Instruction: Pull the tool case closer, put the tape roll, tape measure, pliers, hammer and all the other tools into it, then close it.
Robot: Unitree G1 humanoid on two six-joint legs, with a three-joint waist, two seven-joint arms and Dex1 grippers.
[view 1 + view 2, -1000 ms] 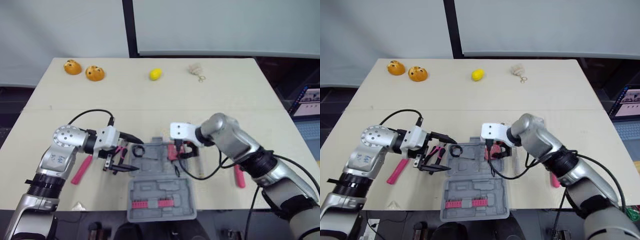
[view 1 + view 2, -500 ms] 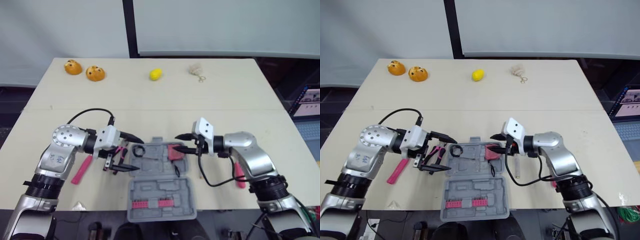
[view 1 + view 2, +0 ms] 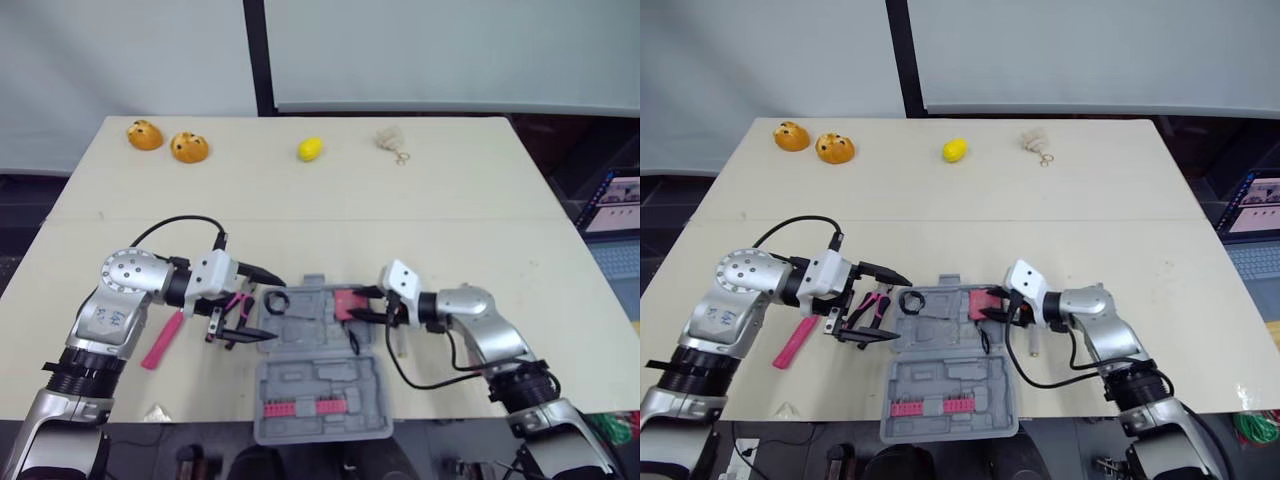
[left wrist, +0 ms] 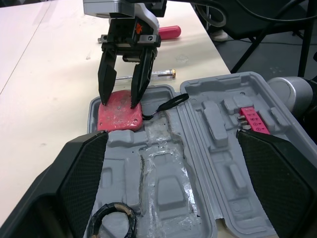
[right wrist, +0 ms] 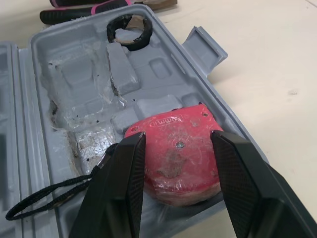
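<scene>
Table [image 3: 450,190]: pale top, odd clutter along far edge, all work at near edge.

Tool case [image 3: 300,385]: grey, lying open near centre, close in, so pull step looks done. Lid half nearest, w/ pink bit strip [image 3: 300,408]; tray half beyond.

Step in hand, by judgement: seating tape measure in tray's far-right pocket.

Right gripper [image 4: 119,101]: reaching in from right, jaws part open. Tips down on top face of red tape measure [image 5: 176,158], set narrower than its body, so apparently not clamped round it. Nothing carried.

Left gripper [image 3: 262,308]: spread wide, empty, hovering at left edge of case.

Tape roll [image 4: 113,223]: black ring, in far-left pocket of tray, under left gripper's spread.

Pliers [image 3: 238,302]: pink/black grips, on table just left of case, beside left gripper.

Pink-handled tool [image 3: 163,340]: on table further left. Type not clear.

Screwdriver [image 4: 158,74]: clear handle, on table just right of case.

Next, prob.: lift right tips straight off w/o snagging black strap [image 4: 166,104], then go for screwdriver. Left to close on pliers. Lid shut only once rest is in.
</scene>
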